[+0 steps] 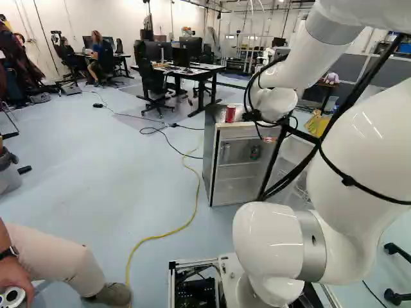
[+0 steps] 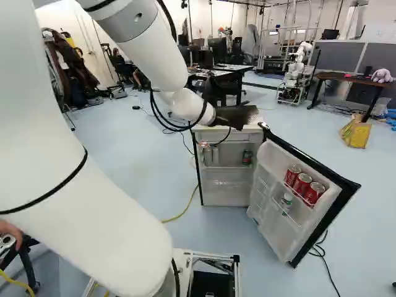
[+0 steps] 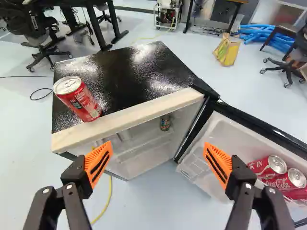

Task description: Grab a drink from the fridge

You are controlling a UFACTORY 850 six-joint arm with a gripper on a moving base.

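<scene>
The hand [image 3: 158,155] is spread wide, with nothing held between its orange pads [image 3: 99,164]. It is carried by the arm [image 2: 147,40] above and in front of the fridge [image 3: 139,111], whose door [image 2: 273,159] is swung open.

Drinks are offered in several places. Three red cans [image 2: 302,184] are lined up in a door rack, with a bottle [image 2: 286,202] lower down; a dark can [image 3: 165,122] is set on an inside shelf, near two pale cans [image 2: 215,155]. One more red can [image 3: 82,99] is stood upright on the fridge top, so it is not strictly in the fridge. Which drink is meant cannot be told.

If the door cans are chosen, a neighbour could be pinched or shoved, since they are packed closely and little room is left for a finger. The rack's rail could also be caught if the lift is begun too low. If the inside shelf is chosen, the underside of the top could be struck by a hand brought in too high or this wide. The door could be knocked by the arm, and its edge snagged by the loose cables [image 2: 176,128]. The can on top could be tipped by a careless sideways sweep.
</scene>
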